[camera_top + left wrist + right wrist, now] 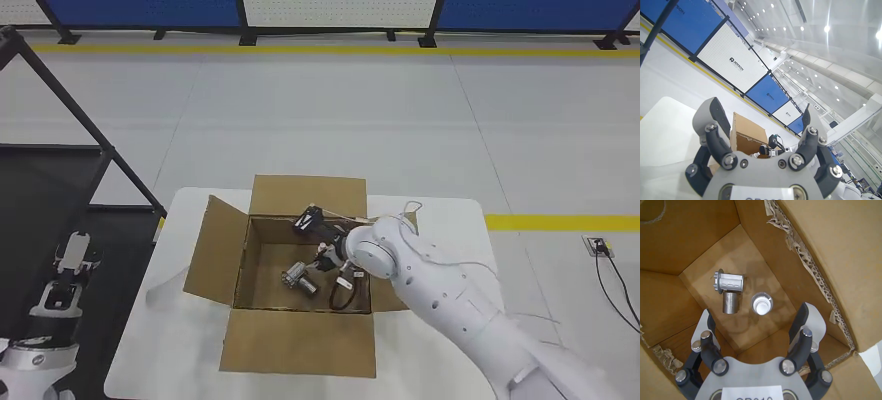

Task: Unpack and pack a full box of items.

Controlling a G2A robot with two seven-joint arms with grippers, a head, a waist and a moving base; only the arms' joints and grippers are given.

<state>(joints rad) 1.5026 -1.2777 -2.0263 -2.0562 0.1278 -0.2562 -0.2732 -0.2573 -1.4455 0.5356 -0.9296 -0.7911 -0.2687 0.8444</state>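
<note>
Left of the white table (170,330), the left gripper (761,109) is held spread wide and empty, its wrist view tilted up at blue and white wall panels (730,62) and ceiling lights (826,28). The open cardboard box (300,345) stands mid-table. Inside it the right gripper (755,311), also spread and empty, hovers over a ribbed metal part (728,283) touching a steel cylinder (730,303), with a white bottle (762,305) just beside them.

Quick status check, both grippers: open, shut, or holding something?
Left gripper: open, holding nothing.
Right gripper: open, holding nothing, down inside the cardboard box.
</note>
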